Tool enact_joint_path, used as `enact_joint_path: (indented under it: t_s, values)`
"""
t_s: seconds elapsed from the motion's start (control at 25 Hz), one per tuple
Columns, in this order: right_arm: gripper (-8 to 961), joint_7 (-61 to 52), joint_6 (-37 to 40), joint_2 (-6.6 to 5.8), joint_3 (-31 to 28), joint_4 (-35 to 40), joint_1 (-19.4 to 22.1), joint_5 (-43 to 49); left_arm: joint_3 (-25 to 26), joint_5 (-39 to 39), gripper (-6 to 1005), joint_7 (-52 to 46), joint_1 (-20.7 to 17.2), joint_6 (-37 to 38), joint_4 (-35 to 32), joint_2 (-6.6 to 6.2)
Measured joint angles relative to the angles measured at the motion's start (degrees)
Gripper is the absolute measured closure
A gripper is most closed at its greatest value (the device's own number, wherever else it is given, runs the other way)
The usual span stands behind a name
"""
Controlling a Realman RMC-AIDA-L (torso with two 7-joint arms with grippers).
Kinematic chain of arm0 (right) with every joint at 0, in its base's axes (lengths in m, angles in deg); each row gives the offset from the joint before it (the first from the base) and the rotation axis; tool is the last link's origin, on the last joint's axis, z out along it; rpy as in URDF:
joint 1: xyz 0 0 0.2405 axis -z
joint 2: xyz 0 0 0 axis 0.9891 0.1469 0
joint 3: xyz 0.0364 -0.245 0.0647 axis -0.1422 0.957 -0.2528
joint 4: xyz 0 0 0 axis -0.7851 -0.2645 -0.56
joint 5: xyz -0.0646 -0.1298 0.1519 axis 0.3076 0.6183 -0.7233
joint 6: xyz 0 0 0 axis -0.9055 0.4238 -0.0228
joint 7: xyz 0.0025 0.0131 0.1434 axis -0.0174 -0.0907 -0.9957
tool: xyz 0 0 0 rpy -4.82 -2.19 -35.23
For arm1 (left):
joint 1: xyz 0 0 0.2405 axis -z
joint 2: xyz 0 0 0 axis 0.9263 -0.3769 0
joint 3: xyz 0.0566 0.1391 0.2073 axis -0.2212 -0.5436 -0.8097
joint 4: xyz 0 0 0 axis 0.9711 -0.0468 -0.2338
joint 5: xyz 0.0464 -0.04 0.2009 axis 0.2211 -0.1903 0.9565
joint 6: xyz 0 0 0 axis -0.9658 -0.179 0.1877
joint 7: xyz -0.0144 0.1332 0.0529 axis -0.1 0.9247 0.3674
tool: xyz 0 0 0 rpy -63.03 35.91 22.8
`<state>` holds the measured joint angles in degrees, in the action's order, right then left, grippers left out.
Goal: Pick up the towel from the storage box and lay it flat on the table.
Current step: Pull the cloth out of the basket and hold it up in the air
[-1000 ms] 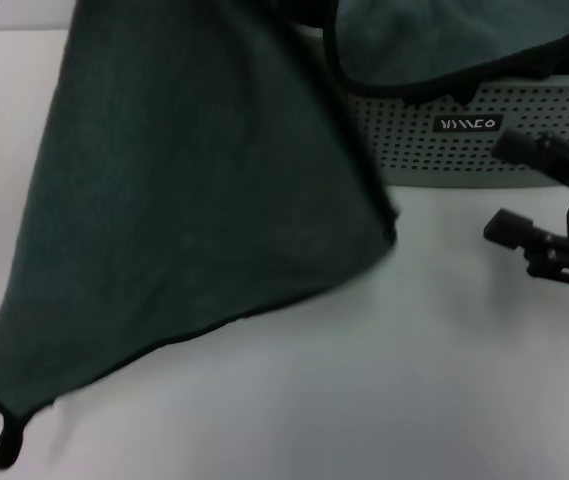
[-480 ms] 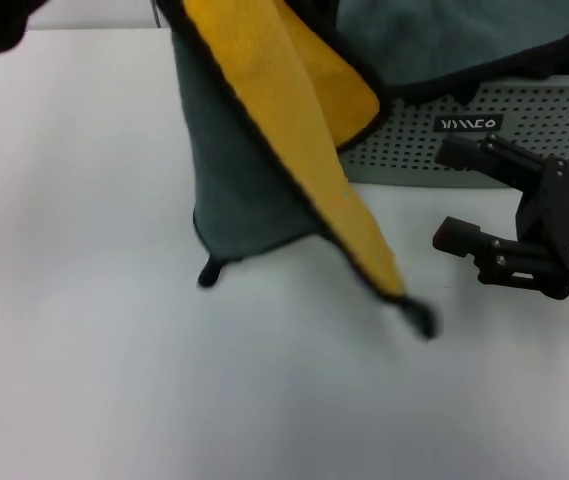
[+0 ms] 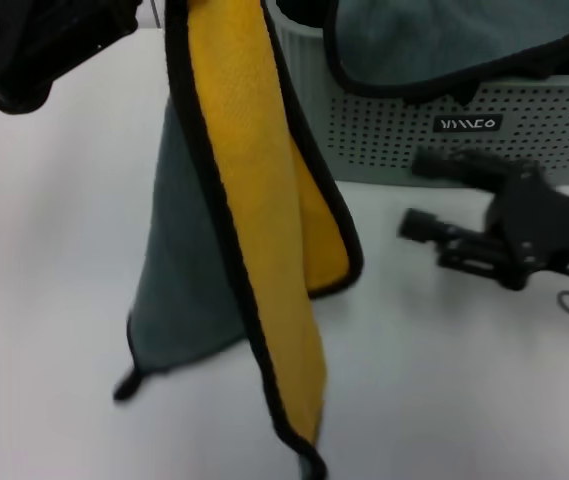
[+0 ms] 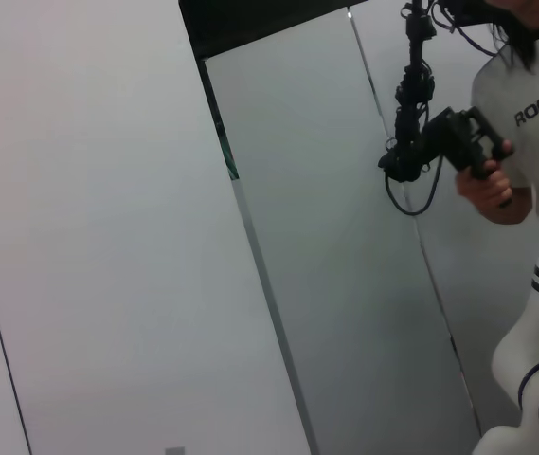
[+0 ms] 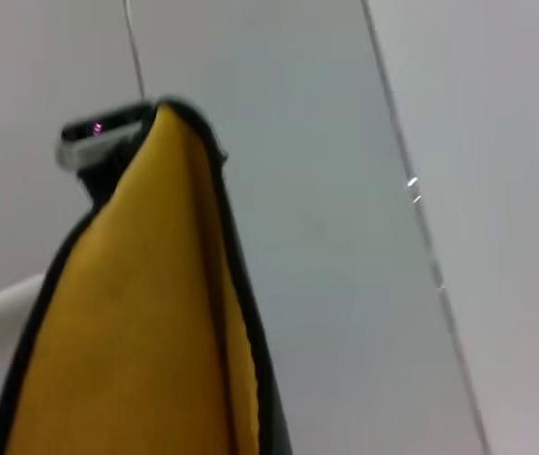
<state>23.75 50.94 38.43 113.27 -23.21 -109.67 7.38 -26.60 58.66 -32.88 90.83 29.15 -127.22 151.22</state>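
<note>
The towel (image 3: 254, 200) hangs in the air from my left gripper (image 3: 34, 45) at the top left of the head view, where the grip is cut off by the frame edge. It hangs folded lengthwise, its yellow side facing me and the grey-teal side behind, with its lower tip close to the table (image 3: 464, 390). Its yellow face also covers the lower left of the right wrist view (image 5: 127, 322). My right gripper (image 3: 419, 195) is open, low over the table to the right of the towel, clear of it, in front of the storage box (image 3: 534, 140).
A second grey-teal towel (image 3: 434, 40) with black edging is draped over the storage box's rim. The left wrist view shows wall panels, a person (image 4: 520, 104) holding a handheld device and a white robot arm.
The hanging towel has swung and turned, so the yellow strip now hangs lower and nearer me. My right gripper has moved left towards the towel. My left arm has come into view at the top left.
</note>
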Motion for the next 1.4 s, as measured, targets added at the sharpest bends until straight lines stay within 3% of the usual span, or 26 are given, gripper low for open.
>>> enact_joint_path:
  t_s: [0.12,0.28,1.04,1.4]
  values:
    - [232,-0.11,-1.05,1.19,0.07,0.09,-1.70,3.37,0.02,-0.18,988,0.00,-0.32,0.02,-0.04,0.01]
    - [277,-0.24,-0.70,1.85,0.12,-0.05,-2.05,5.29,0.01,-0.31,988,-0.02,-0.34,0.05,-0.01,0.25]
    - [321,0.02,1.39,1.87,-0.14,0.02,-1.18,5.18,-0.01,-0.54,988,0.19,0.05,0.05,-0.05,0.55]
    - [406,0.06,3.33,1.95,0.14,-0.04,-1.15,5.29,-0.01,-0.27,988,0.44,0.00,0.05,0.06,0.62]
